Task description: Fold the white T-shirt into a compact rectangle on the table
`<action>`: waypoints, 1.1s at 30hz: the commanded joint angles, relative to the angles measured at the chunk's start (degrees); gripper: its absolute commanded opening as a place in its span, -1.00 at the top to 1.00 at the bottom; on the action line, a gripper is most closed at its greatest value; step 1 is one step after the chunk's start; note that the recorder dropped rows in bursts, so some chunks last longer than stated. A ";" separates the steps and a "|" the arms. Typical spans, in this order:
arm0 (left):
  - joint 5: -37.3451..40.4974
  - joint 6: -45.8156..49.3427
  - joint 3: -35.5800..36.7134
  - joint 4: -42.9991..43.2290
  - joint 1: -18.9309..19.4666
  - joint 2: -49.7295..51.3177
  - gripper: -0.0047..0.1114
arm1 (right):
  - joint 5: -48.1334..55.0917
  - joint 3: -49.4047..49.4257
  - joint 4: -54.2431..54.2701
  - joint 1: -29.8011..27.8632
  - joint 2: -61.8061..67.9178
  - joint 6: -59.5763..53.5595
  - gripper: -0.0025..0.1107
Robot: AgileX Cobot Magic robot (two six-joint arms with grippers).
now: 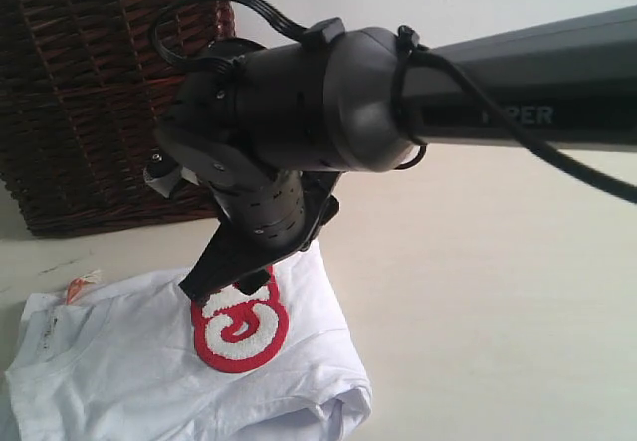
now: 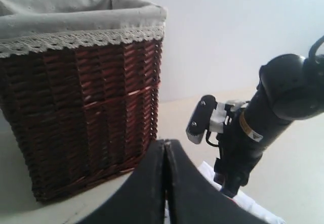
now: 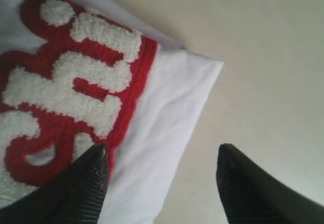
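The white T-shirt (image 1: 149, 361) lies partly folded on the table (image 1: 478, 292) at the lower left, a red-outlined fuzzy letter (image 1: 239, 327) facing up and an orange tag (image 1: 80, 284) at its collar. My right gripper (image 1: 227, 280) points down just over the shirt's far edge. In the right wrist view it (image 3: 162, 153) is open: one fingertip (image 3: 96, 158) over the red lettering (image 3: 66, 87), the other over bare table (image 3: 263, 57), the folded shirt edge (image 3: 172, 123) between them. My left gripper (image 2: 166, 150) is shut with nothing in it, raised, facing the basket.
A dark brown wicker basket (image 1: 90, 103) with a pale lace-trimmed liner (image 2: 76, 16) stands at the back left, close behind the shirt. The right arm's thick black body (image 1: 418, 93) crosses the exterior view from the right. A white wall is behind.
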 commanded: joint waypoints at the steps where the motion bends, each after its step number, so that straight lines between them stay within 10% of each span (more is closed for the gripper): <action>1: -1.18 -4.69 2.73 4.56 -0.35 -4.07 0.90 | -1.89 0.26 -0.62 -1.28 -0.33 -3.07 -0.10; 9: -5.08 -6.82 2.86 -0.58 -0.23 -4.07 0.90 | -8.02 0.36 9.40 -7.94 -0.17 -6.64 -0.04; 23: -52.08 -10.73 34.98 -1.72 -0.23 -4.07 0.90 | -8.91 0.36 10.99 -8.48 1.73 -8.86 -0.04; 33: -43.76 -12.19 34.98 -2.24 -0.23 -4.07 0.90 | -12.20 0.25 7.67 -8.48 1.73 -8.60 -0.04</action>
